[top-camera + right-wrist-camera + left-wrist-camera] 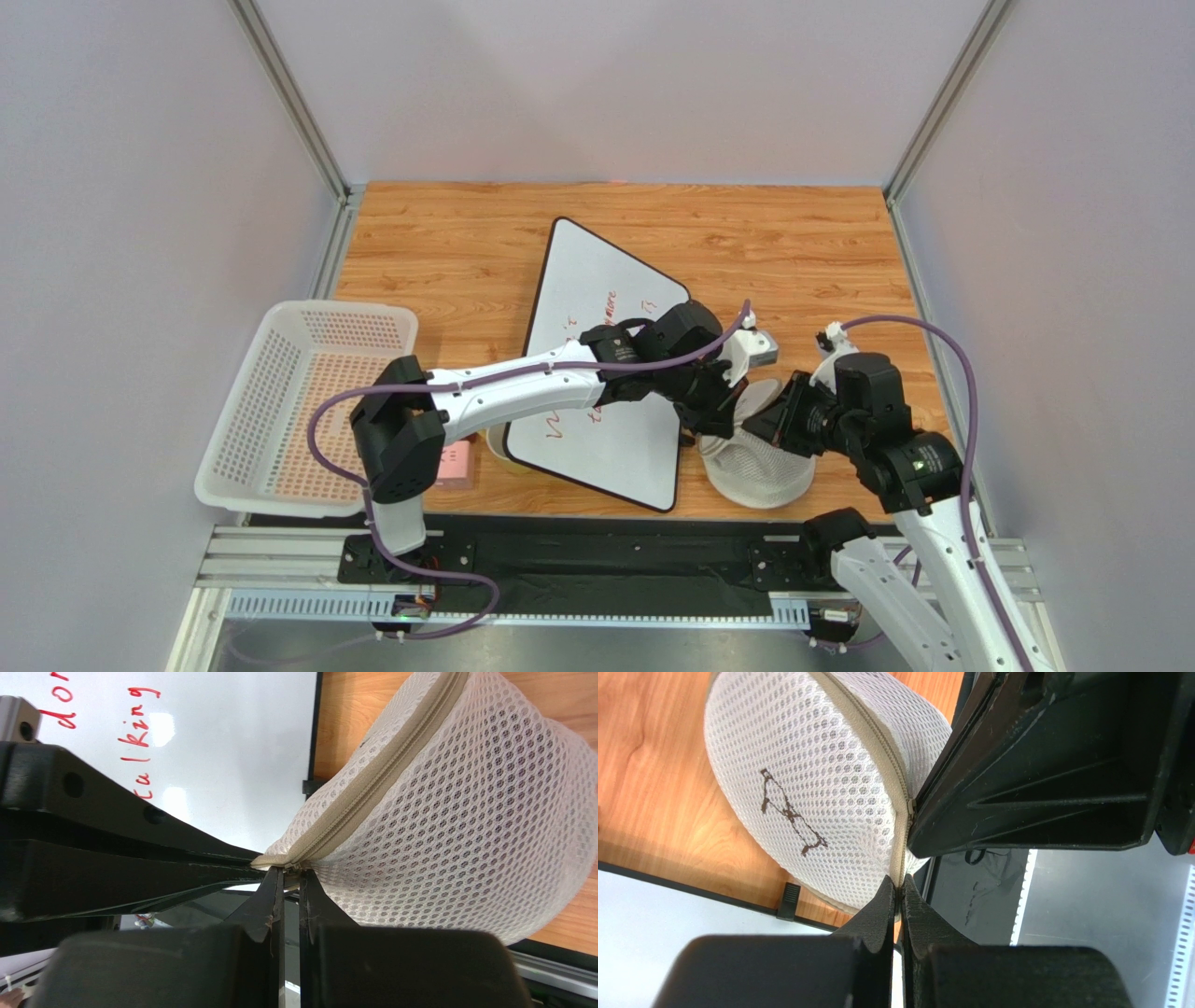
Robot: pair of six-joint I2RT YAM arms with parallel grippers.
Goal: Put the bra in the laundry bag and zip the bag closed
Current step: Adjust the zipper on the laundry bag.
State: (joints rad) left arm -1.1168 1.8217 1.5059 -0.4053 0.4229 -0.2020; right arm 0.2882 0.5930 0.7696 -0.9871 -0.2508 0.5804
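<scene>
White honeycomb-mesh laundry bag (808, 763), beige zipper (365, 791); left pincer (898, 892), right pincer (286, 878) both pinched tight on zipper.

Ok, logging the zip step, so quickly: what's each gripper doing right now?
Left gripper: closed, pinching the laundry bag at its zipper.
Right gripper: closed on the zipper's end.

red handwriting (142, 729) on whiteboard (231, 763), "king" legible, dark bra icon (787, 814) on laundry bag (829, 735) lid
</scene>
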